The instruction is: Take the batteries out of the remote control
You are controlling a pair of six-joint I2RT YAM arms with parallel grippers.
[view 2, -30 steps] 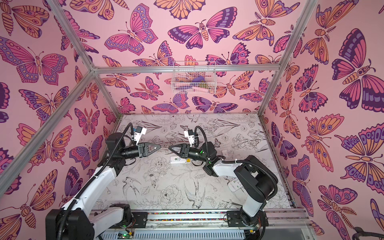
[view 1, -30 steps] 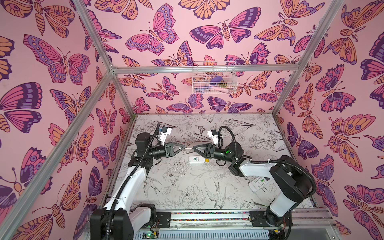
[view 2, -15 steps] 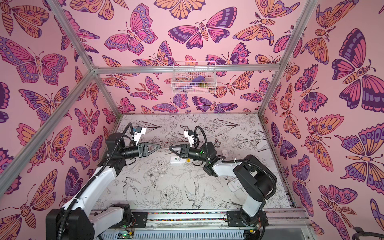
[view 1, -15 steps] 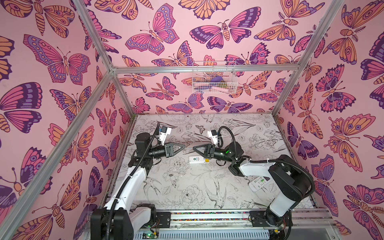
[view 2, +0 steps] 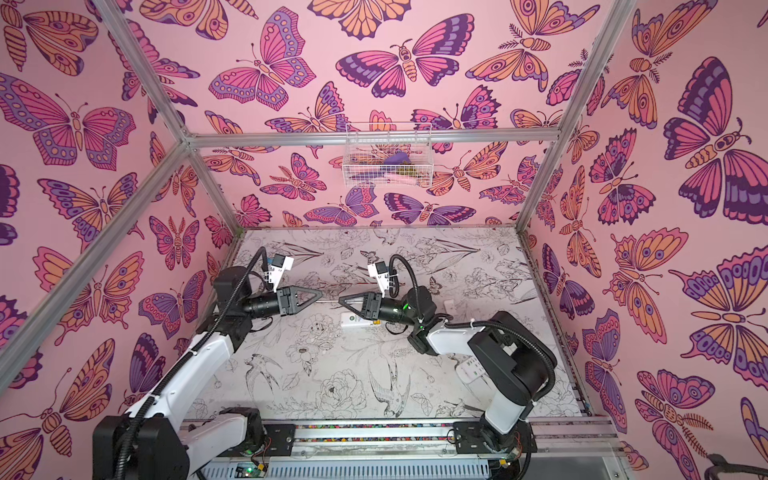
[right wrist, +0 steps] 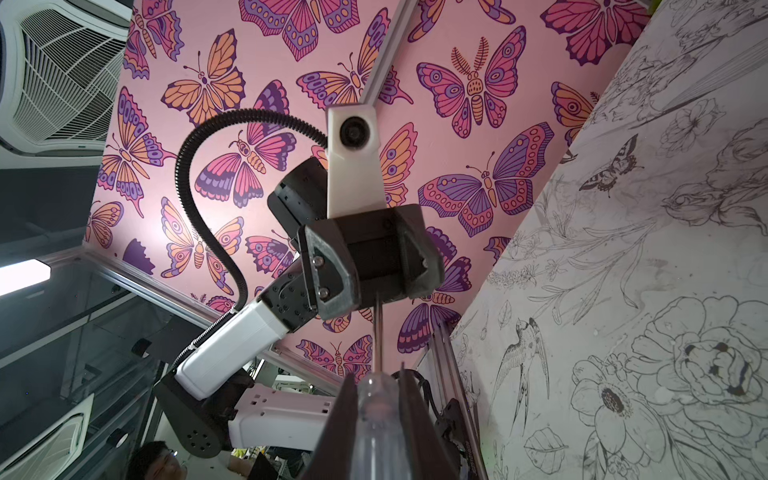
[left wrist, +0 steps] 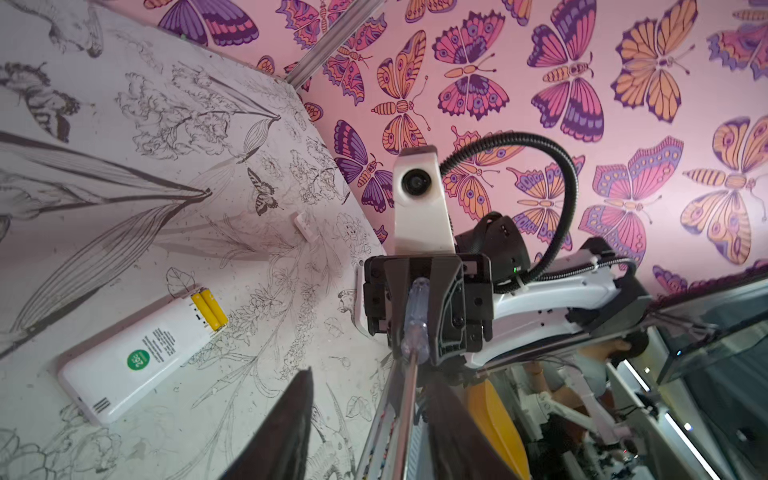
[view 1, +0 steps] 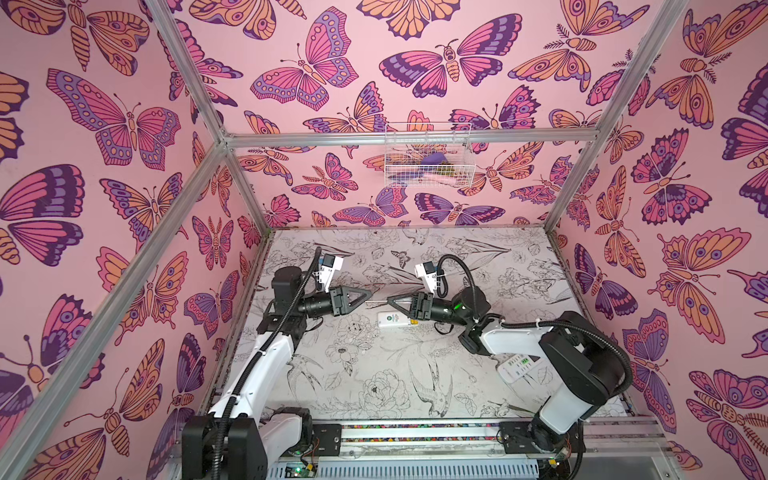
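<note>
Pink butterfly-print walls (view 1: 124, 124) are closing in a table (view 1: 374, 399) covered in black-and-white flower and bird drawings. Nearest me, at the lower right of both top views, a second white remote (view 1: 517, 368) is lying face up, partly under the right arm.

Toward the middle of the frame, the two arms are pointing at each other above the table. The right gripper (view 1: 389, 300) is clamping the clear handle of a screwdriver (left wrist: 415, 316), whose metal shaft is reaching across to the left gripper (view 1: 368, 294). The left gripper's fingers (right wrist: 328, 270) are standing apart, with the shaft passing into the gap between them, and I cannot make out any touch.

Just below the right gripper in both top views, the white remote control (view 1: 392, 321) is lying back-up on the table. Its compartment is uncovered, and the two yellow batteries (left wrist: 210, 309) are sitting side by side inside it.

A small white cover (view 2: 451, 306) is lying on the table just beyond the right arm's wrist. Farthest off, in the upper middle, a white wire basket (view 1: 426, 156) is hanging on the back wall.
</note>
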